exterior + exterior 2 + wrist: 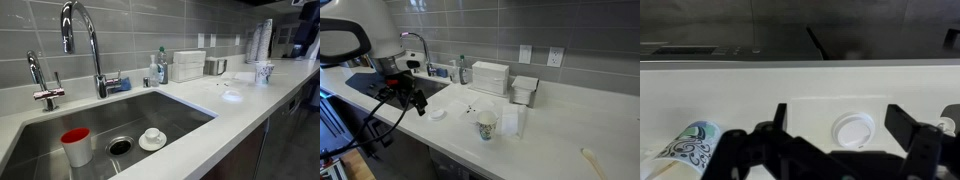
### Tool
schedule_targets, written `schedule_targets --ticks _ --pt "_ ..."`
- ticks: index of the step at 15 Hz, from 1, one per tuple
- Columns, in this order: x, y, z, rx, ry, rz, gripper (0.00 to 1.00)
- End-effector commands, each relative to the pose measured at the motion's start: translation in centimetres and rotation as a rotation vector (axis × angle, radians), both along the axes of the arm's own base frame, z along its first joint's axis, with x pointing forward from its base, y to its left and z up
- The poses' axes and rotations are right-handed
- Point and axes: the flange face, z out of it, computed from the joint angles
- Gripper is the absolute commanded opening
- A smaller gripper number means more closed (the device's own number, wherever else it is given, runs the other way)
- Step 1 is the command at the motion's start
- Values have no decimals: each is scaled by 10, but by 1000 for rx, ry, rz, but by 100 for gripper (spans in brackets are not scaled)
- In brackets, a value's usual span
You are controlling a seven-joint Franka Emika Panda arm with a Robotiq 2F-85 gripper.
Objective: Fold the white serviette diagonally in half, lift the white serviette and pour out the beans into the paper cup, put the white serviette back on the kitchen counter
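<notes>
Item: gripper (416, 102), jaws apart, which I hold above the kitchen counter's (560, 120) left end. Item: white serviette (470, 109), flat, beans on top, lying right of gripper, well apart; paper cup (487, 125) farther right.

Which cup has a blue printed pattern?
The single paper cup on the counter; the red-topped cup in the sink and the small cup on its saucer lack it.

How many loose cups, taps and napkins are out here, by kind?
Cups: 3 (paper cup, red-topped cup, small white cup)
Taps: 2 (tall tap, short tap)
Napkins: 2 (white napkins)
Total: 7
</notes>
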Motion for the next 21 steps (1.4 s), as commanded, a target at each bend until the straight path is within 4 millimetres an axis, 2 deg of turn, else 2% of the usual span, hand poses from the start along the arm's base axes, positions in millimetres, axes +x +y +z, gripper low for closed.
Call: schedule_targets --ticks 1,8,15,21 --pt "0 0 1 0 1 0 100" --pt "0 0 1 0 1 0 100" --pt "63 -13 -4 45 -49 -114 100" --pt "112 -26 -44 132 -18 -263 100"
